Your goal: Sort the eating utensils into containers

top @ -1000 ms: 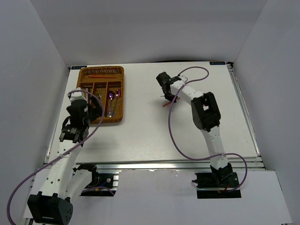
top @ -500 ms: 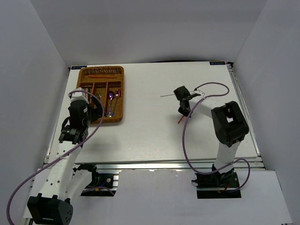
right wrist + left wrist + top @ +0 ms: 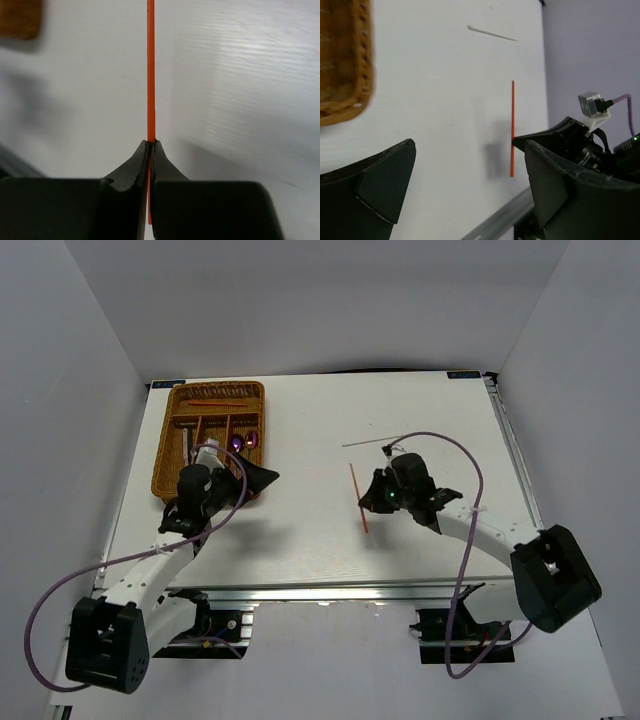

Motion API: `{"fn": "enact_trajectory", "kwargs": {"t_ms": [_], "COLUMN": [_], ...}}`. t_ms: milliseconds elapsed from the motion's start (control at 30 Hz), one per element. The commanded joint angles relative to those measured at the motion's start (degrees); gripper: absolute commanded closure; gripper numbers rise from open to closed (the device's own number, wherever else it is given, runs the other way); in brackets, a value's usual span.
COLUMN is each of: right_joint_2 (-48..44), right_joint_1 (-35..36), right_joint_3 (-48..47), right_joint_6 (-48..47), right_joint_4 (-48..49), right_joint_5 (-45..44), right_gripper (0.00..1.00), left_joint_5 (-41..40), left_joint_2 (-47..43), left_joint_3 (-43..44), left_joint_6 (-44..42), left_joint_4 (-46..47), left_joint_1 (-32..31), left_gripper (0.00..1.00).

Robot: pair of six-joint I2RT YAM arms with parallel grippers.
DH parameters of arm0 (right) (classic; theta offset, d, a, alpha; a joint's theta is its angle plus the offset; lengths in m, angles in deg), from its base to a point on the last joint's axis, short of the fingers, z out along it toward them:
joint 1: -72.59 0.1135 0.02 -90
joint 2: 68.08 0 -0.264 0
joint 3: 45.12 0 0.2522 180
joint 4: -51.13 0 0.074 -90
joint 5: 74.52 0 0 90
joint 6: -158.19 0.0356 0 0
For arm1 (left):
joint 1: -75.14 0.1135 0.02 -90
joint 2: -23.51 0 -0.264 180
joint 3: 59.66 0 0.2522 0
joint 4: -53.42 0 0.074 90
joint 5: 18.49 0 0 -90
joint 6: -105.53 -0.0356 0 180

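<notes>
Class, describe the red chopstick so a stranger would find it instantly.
Start at the white table, right of the wicker tray. There the right gripper pinches the red chopstick in its jaws. Its neighbour, a pale stick, lies loose farther back.

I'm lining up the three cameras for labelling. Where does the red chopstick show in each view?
Top external: the red chopstick is right of centre, running near to far, gripped by the right hand.
Left wrist: a vertical red line right of centre, beside the hand's dark tip.
Right wrist: straight up the middle, pinched by the hand.
Shared landmark: the right hand shut on it.
</notes>
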Motion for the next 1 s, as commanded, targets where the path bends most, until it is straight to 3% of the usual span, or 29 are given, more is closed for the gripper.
{"fn": "enact_trajectory", "kwargs": {"t_ms": [0, 267, 433, 500, 567, 600, 700, 767, 800, 900, 967], "right_joint_2": [-2.78, -1.82, 0.2, 1.6, 3.09, 3.45, 4.25, 3.55, 3.11, 0.56, -2.15], "right_joint_1": [2.81, 11.78, 14.68, 15.21, 15.39, 15.56, 15.48, 15.48, 15.3, 14.17, 13.02], "right_joint_3": [0.2, -7.0, -11.22, -12.54, -13.86, -14.13, -15.27, -15.1, -15.1, -14.74, -14.13], "right_joint_6": [-3.65, -1.1, -0.75, -0.75, -0.4, 0.04, 0.13, 0.22, -0.04, 0.22, 1.36], "right_joint_4": [12.91, 13.89, 13.98, 13.37, 13.28, 13.28, 12.23, 11.61, 10.82, 6.0, 2.66], "right_joint_5": [16.21, 18.59, 19.04, 19.12, 19.91, 20.0, 18.69, 16.85, 15.71, 9.04, 2.62], "right_gripper": [1.0, 1.0, 1.0, 1.0, 1.0, 1.0, 0.99, 0.92, 0.78, 0.62, 0.6], "left_joint_5": [4.78, 0.38, -0.67, -0.15, 0.64, 0.82, 0.56, -1.53, -2.86, -7.96, -9.46], "left_joint_2": [1.86, 7.23, 9.69, 10.48, 11.19, 11.71, 12.42, 12.6, 12.77, 14.26, 16.63], "left_joint_3": [-0.81, 0.86, 1.57, 0.95, 1.04, 1.21, 3.14, 4.46, 5.94, 9.72, 11.58], "left_joint_6": [11.08, 11.19, 9.25, 10.04, 10.4, 10.57, 9.61, 8.99, 8.56, 8.2, 8.9], "left_joint_4": [18.37, 20.58, 17.33, 19.25, 20.14, 20.84, 19.02, 17.43, 15.16, 10.15, 9.07], "left_joint_1": [-4.22, -11.88, -13.29, -13.47, -13.64, -13.65, -13.65, -13.65, -13.56, -12.16, -8.75], "left_gripper": [0.02, 0.02, 0.13, 0.24, 0.43, 0.68, 1.0, 1.0, 1.0, 1.0, 1.0]}}
